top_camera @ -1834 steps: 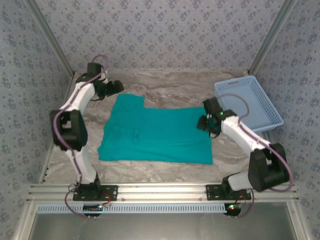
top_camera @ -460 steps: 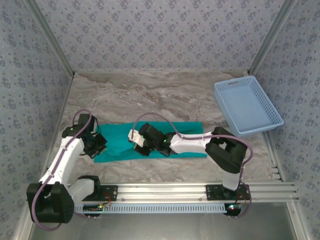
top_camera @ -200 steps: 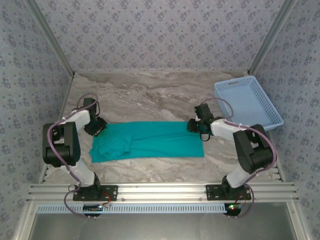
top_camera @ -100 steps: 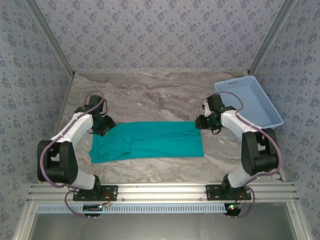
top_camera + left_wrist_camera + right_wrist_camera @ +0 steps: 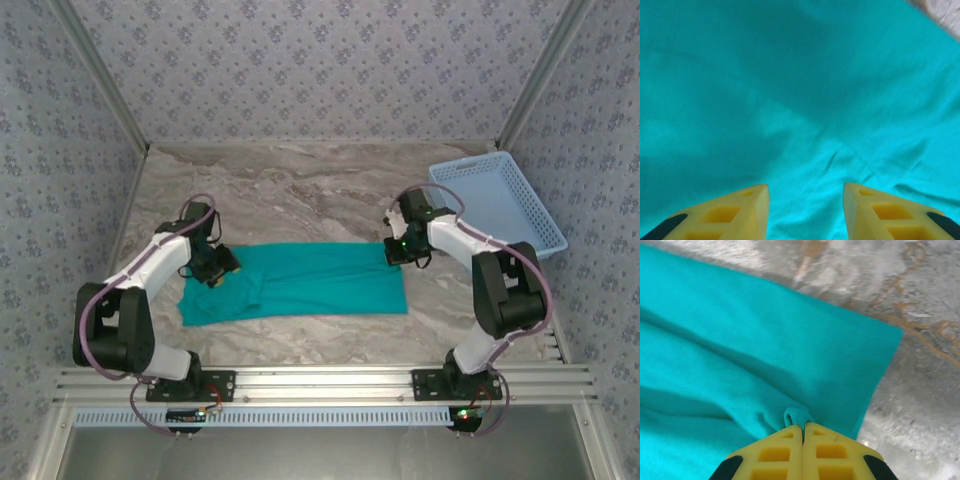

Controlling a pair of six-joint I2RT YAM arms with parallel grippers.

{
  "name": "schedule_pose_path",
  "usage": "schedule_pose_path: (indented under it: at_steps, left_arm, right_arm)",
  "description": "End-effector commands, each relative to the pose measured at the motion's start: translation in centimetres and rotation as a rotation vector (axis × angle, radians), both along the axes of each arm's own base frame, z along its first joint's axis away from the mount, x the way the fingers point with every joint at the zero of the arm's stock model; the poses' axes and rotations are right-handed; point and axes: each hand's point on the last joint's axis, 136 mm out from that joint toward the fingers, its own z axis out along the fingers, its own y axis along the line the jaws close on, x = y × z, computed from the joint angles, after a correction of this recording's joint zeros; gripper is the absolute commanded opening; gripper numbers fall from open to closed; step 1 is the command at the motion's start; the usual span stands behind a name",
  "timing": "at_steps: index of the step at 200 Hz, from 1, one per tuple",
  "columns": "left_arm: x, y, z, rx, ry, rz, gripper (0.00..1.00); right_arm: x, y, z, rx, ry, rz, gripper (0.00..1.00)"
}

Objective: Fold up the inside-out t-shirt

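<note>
Pinched tight, the fingers (image 5: 774, 454) of the right gripper (image 5: 802, 427) are closed with a small nub of the teal t-shirt (image 5: 740, 340) caught between their tips, just inside the cloth's right far corner. Over on the other side, the fingers (image 5: 735, 212) of the left gripper (image 5: 805, 202) stand apart, nothing between them, poised over wrinkled cloth (image 5: 790, 75) at the shirt's left end.

From above, the t-shirt (image 5: 300, 280) lies as a long band across the middle of the table (image 5: 300, 190), closer to the front edge, with the right gripper (image 5: 397, 248) at one end and the left gripper (image 5: 218, 268) at the other.

Now the worry: that bite on the right is tiny. Lift it fast and the nub could slip out. It may also hold only the top layer, so the band would peel open instead of folding over. With the left end not held, any pull from the right could drag the whole shirt sideways and bunch it.

Around them, a light blue basket (image 5: 497, 210) sits at the right far corner, well apart from the cloth but near the right arm's reach, so a wide swing could clip it. Nothing else stands between the two ends.
</note>
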Motion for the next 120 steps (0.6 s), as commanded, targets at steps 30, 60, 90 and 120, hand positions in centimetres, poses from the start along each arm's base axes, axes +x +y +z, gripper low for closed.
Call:
schedule_pose_path:
  at_steps: [30, 60, 90, 120]
  left_arm:
    - [-5.3, 1.2, -0.3, -0.113, 0.111, 0.145, 0.43]
    - [-6.5, 1.8, -0.8, -0.135, 0.158, 0.159, 0.42]
    - [-7.2, 1.8, -1.6, -0.134, 0.196, 0.152, 0.40]
    - [-7.6, 2.3, -3.2, -0.101, 0.227, 0.168, 0.30]
  right_arm:
    - [-2.3, -0.1, 3.1, -0.323, -0.163, 0.252, 0.08]
    - [-4.9, 0.2, 2.5, -0.420, -0.189, 0.486, 0.15]
    - [-7.0, -0.8, 0.9, -0.476, -0.168, 0.642, 0.21]
    - [-6.3, -1.4, 1.9, -0.522, -0.178, 0.632, 0.32]
